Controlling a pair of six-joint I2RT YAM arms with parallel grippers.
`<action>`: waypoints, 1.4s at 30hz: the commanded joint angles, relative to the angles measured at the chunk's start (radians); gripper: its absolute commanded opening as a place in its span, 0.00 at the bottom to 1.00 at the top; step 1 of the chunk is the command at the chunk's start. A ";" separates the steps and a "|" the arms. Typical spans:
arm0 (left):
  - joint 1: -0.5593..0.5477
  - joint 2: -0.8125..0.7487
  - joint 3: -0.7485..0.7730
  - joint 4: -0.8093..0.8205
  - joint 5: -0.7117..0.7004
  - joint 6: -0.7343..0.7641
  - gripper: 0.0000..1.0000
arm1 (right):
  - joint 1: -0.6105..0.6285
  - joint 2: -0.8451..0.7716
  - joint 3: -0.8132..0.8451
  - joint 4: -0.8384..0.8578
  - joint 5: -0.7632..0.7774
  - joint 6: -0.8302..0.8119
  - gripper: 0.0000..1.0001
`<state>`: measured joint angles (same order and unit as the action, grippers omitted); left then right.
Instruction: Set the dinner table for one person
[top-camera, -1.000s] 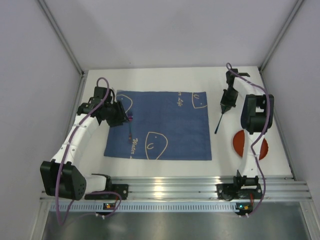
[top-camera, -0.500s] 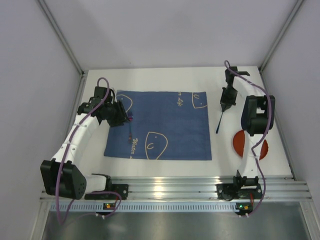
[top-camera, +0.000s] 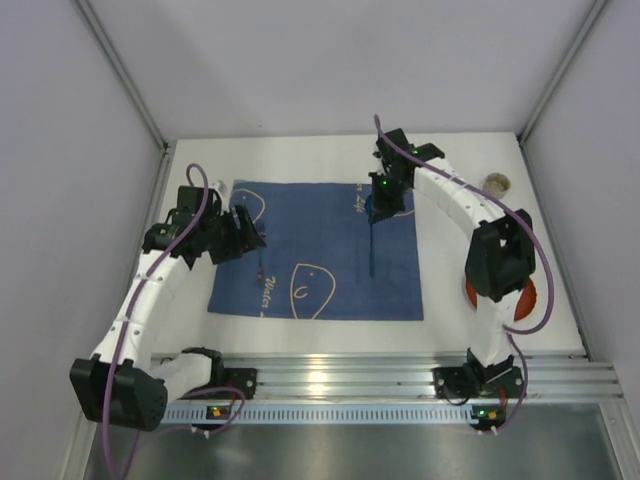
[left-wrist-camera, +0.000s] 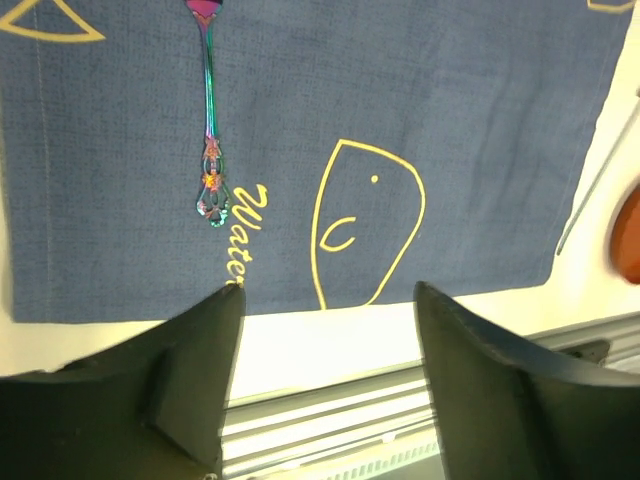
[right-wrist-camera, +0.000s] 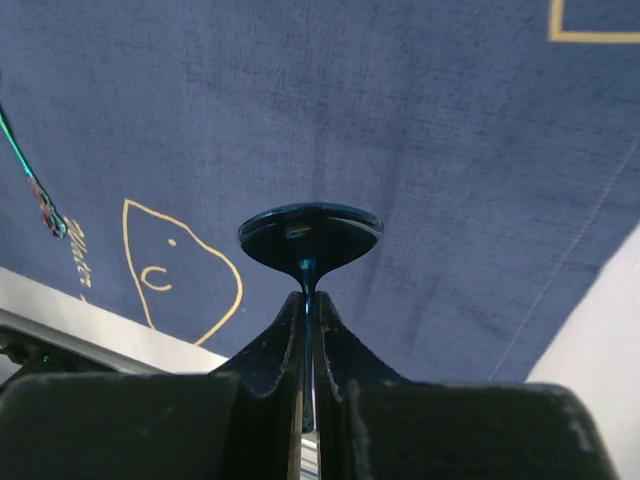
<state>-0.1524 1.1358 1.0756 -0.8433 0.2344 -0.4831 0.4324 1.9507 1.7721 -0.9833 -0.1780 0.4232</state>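
Pale walls enclose the white worktop (top-camera: 300, 160), the dinner table, which fills the floor of the booth, with its ribbed aluminium rail (top-camera: 350, 375) along the near edge. At its middle lies a blue placemat (top-camera: 320, 240) with yellow line drawings. A red plate (top-camera: 526, 296) sits near the right edge, mostly hidden behind the right arm. The right hand (right-wrist-camera: 308, 300) is pinched tight on the handle of a dark blue spoon (right-wrist-camera: 310, 235), held over the mat's right half. The left hand (left-wrist-camera: 325, 330) hangs over the mat's left edge, jaws spread wide and empty. An iridescent utensil (left-wrist-camera: 210, 120) lies on the mat just beside it. A small beige ring (top-camera: 496, 182) rests far right.
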 joint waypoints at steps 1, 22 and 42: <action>0.001 -0.092 -0.006 0.001 0.008 -0.015 0.84 | 0.009 0.045 0.000 0.040 -0.023 0.069 0.00; 0.001 -0.232 -0.022 -0.114 -0.040 -0.009 0.85 | 0.006 0.250 0.027 0.020 0.149 0.028 0.00; -0.010 -0.189 -0.011 -0.089 -0.007 -0.012 0.83 | -0.131 -0.088 0.064 -0.138 0.210 -0.027 0.74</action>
<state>-0.1574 0.9577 1.0576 -0.9466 0.2119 -0.4950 0.3698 2.0842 1.8191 -1.0527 -0.0185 0.4355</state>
